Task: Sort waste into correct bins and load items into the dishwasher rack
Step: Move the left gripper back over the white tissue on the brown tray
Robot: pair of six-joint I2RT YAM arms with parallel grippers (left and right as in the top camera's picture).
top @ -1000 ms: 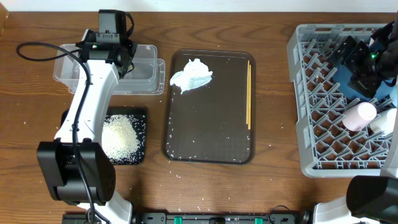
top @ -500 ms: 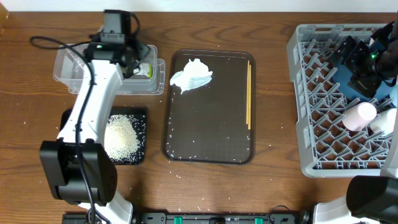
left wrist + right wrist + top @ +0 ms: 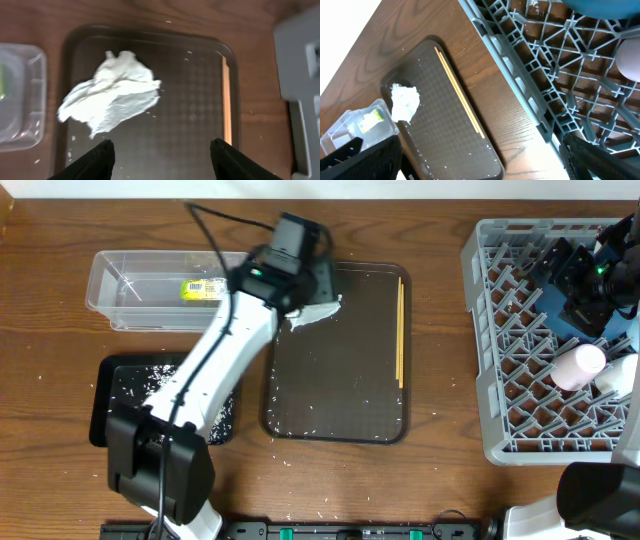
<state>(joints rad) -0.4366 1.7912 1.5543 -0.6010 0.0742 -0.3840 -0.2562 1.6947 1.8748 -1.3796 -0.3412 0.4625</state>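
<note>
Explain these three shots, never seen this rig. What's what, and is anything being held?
Two robot arms work at a wooden table, each ending in a two-finger gripper. One picture is from a fixed camera overhead; the other two are from cameras on each wrist. The left gripper hovers open over a crumpled white tissue on the brown serving tray; chopsticks lie on the same tray. A clear tub holds a yellow-green wrapper; a black tray holds rice grains. The right gripper is open over the grey dishwasher rack, which holds a pink cup. Nothing is held.
</note>
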